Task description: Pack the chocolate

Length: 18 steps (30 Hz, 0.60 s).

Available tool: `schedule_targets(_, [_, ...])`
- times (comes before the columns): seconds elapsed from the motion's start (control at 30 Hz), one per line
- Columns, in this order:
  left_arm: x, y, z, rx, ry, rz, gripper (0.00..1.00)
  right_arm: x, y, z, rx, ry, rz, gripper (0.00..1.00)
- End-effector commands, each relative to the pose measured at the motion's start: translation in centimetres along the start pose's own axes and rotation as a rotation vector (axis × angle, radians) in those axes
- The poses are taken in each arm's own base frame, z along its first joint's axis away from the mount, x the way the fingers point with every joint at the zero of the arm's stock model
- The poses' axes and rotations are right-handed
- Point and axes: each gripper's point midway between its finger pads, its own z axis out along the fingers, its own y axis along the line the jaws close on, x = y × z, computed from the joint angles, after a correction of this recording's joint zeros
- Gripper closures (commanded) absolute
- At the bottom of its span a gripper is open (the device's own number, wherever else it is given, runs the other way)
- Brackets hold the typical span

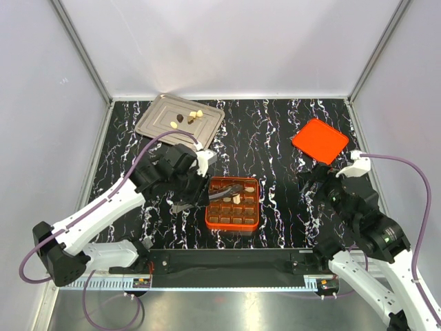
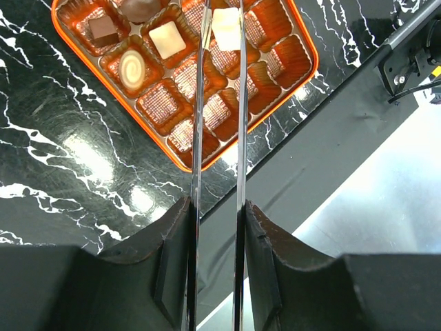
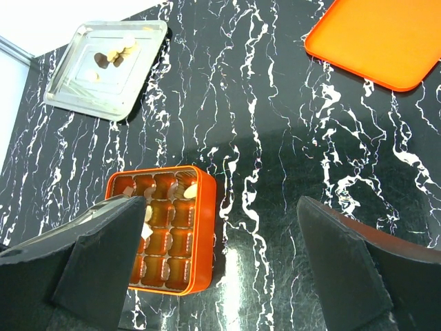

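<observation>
An orange box (image 1: 232,226) with brown grid cells lies mid-table. My left gripper (image 1: 236,187) reaches over it with two long thin blades. In the left wrist view the blades (image 2: 204,83) stand close together, with a cream-white square of chocolate (image 2: 225,27) pinched between their tips above a cell. Other chocolate lies in the box's (image 2: 313,62) cells: a dark square (image 2: 103,29), a white square (image 2: 167,39) and a round swirled piece (image 2: 131,67). More pieces (image 1: 189,117) rest on the silver tray (image 1: 155,127). My right gripper (image 3: 220,262) hangs open and empty, right of the box (image 3: 208,227).
The orange lid (image 1: 320,140) lies flat at the back right, just beyond my right gripper (image 1: 318,174). The silver tray (image 3: 76,93) sits at the back left corner. A black rail (image 1: 227,261) runs along the near table edge between the arm bases.
</observation>
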Motion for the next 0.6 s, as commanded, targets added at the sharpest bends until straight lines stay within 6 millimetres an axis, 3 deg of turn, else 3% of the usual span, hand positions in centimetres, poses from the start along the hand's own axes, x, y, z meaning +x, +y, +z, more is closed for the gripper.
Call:
schedule_targets(0.0, [-1.2, -1.2, 0.2, 0.056, -0.041, 0.016, 0.63, -1.9, 0.3, -1.0, -0.009, -0.061, 0.026, 0.0])
schedule_targets(0.3, [-2.6, -1.3, 1.1, 0.054, -0.062, 0.016, 0.63, -1.8, 0.1, -1.0, -0.006, -0.067, 0.021, 0.0])
schedule_targets(0.57, [-2.8, -0.5, 1.8, 0.012, -0.05, 0.015, 0.63, -2.0, -0.2, -1.1, 0.004, -0.076, 0.007, 0.0])
